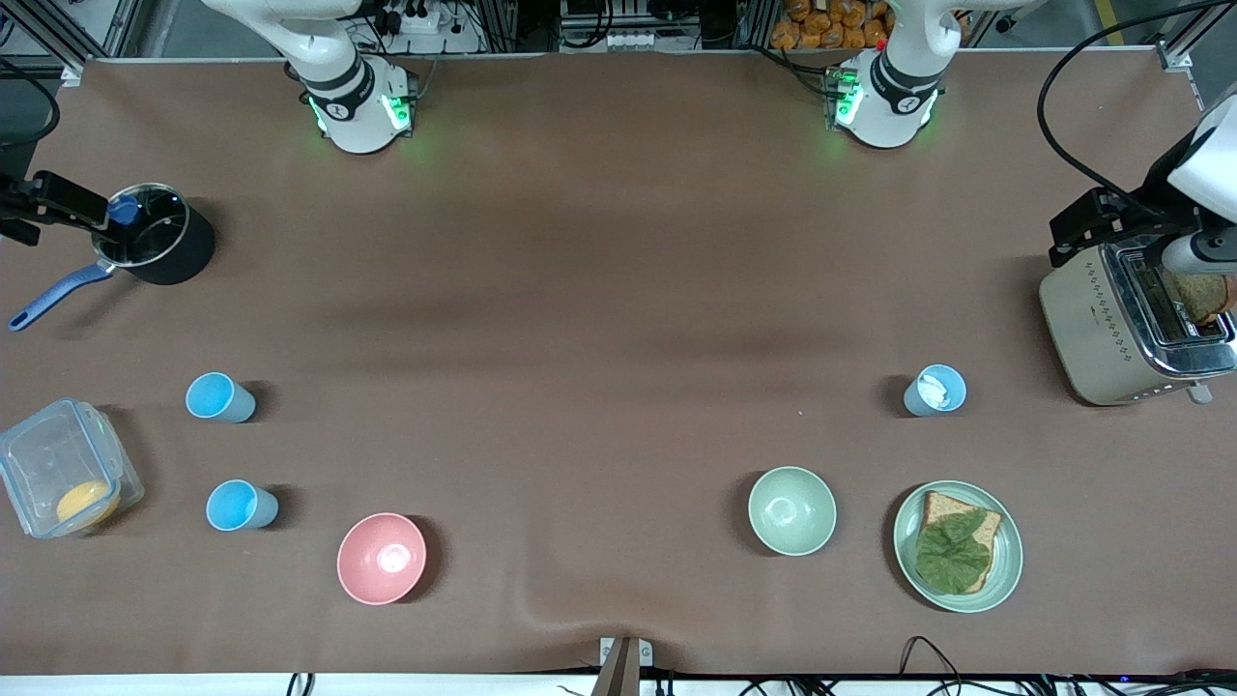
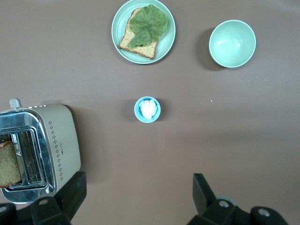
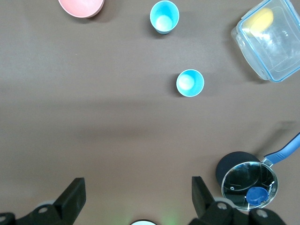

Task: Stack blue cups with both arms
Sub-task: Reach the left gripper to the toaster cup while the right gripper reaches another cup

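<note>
Cups (image 1: pixel 220 397) (image 1: pixel 241 506) (image 1: pixel 934 391) stand apart among bowls (image 1: pixel 381 558) (image 1: pixel 791 509); left tool (image 2: pixel 136 197), right tool (image 3: pixel 136 197) wide open, empty.

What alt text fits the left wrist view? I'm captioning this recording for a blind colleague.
The left gripper, fingers open, hangs over bare brown table, with a grey-blue cup holding white bits standing upright on it. Around the cup are a toaster holding bread, a pale green bowl, and a green plate of toast topped with a leaf.
</note>
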Robot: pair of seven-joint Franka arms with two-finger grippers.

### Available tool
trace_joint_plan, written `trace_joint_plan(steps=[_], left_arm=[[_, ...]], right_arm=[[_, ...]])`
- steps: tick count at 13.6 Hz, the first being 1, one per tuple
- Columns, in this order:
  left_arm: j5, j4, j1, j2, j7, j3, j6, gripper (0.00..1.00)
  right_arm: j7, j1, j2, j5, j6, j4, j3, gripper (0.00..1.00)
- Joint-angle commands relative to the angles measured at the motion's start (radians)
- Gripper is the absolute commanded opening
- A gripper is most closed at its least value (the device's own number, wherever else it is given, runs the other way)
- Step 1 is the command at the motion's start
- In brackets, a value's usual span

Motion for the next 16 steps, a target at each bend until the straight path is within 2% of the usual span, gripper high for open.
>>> trace_joint_plan(steps=[1, 3, 5, 6, 11, 13, 14, 16], left_arm=[[-0.025, 0.022, -0.001, 0.006, 0.003, 0.008, -0.044, 1.00], [-0.021, 0.021, 0.008, 0.031, 0.015, 0.011, -0.046, 1.00], [-0.025, -0.010, 0.043, 0.113, 0.053, 0.010, -0.021, 1.00], [-0.024, -0.061, 0.054, 0.134, 0.055, 0.010, 0.056, 1.00], [-0.016, -0.491, 0.115, 0.133, 0.038, 0.008, 0.593, 1.00], [-0.018, -0.629, 0.121, 0.144, 0.029, 0.007, 0.791, 1.00], [-0.018, -0.666, 0.123, 0.162, 0.029, 0.007, 0.863, 1.00], [-0.018, -0.679, 0.121, 0.212, 0.025, 0.005, 0.905, 1.00]], right_arm=[[-0.004, 0.002, 0.000, -0.005, -0.005, 0.006, 0.004, 1.00], [-0.006, 0.007, 0.000, -0.005, -0.005, 0.006, 0.005, 1.00], [-0.006, 0.007, 0.000, -0.004, -0.005, 0.006, 0.007, 1.00], [-0.006, 0.010, 0.000, -0.004, -0.005, 0.004, 0.008, 1.00], [-0.021, 0.013, -0.012, -0.002, -0.010, 0.004, 0.008, 1.00], [-0.021, 0.009, -0.007, -0.010, -0.013, 0.004, 0.007, 1.00], [-0.021, 0.007, -0.003, -0.013, -0.016, 0.000, 0.005, 1.00], [-0.020, 0.001, 0.020, -0.016, -0.018, -0.010, 0.005, 1.00]])
